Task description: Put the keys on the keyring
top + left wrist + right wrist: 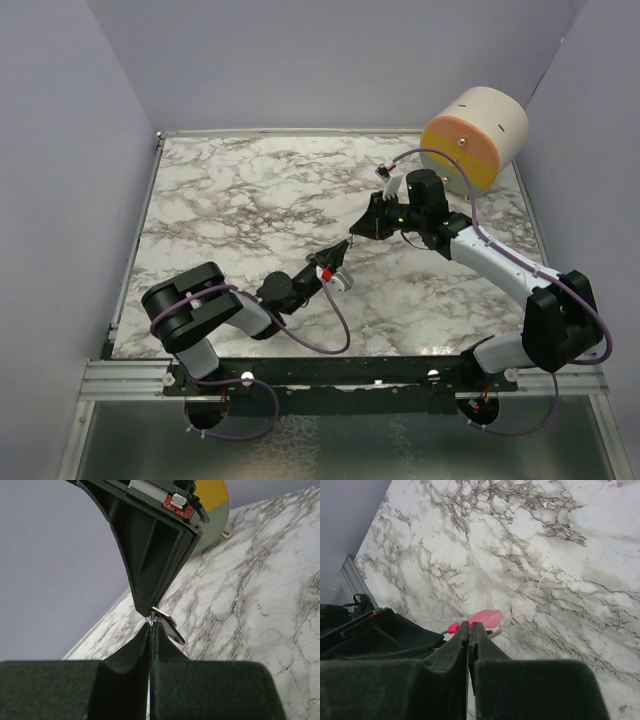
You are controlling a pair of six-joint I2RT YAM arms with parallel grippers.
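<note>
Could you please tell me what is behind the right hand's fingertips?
The pink keyring pokes out on both sides just behind the shut right hand, with the marble table beyond. The fingers cover its middle and whatever else lies between them.

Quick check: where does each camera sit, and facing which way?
Top external: above and behind left arm and right arm, looking down on the table; both show whole, left tool meeting right tool.
Left wrist: on the left arm, facing along its own shut fingers towards the right tool and the cylinder.
Right wrist: on the right arm, facing down past its own shut fingers at the pink strip just behind their tips; left tool at left.
Shared: each wrist view shows the opposite tool.
</note>
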